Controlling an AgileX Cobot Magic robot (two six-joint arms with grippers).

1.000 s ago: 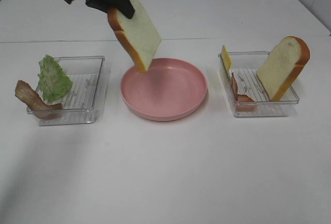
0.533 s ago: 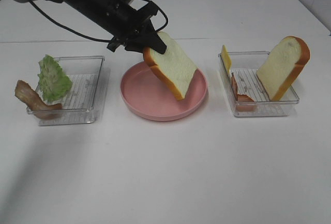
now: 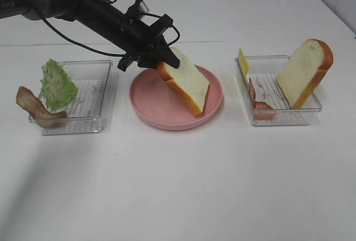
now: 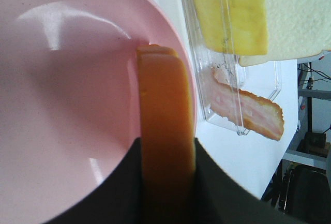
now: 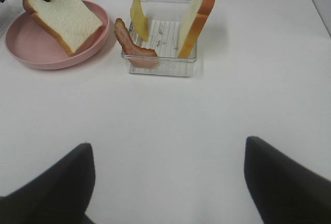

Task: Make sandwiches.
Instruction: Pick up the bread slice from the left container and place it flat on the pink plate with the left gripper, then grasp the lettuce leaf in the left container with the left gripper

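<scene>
End effector, high view: left end effector pinches a tilted white bread slice by its crust, low corner at the pink plate (contact unclear).
Left wrist view: smooth orange crust between the jaws; cheese square and bacon strip in a clear plastic tray.
Right wrist view: right end effector spread, empty.
Risk: released while tilted, the slice may tip onto the glossy rim.

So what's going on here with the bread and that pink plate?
The left gripper holds a bread slice, tilted, its lower end at the pink plate. The right gripper hangs open, holding nothing. Another bread slice, cheese and bacon sit in the right tray; lettuce and more bacon at the left tray.
</scene>
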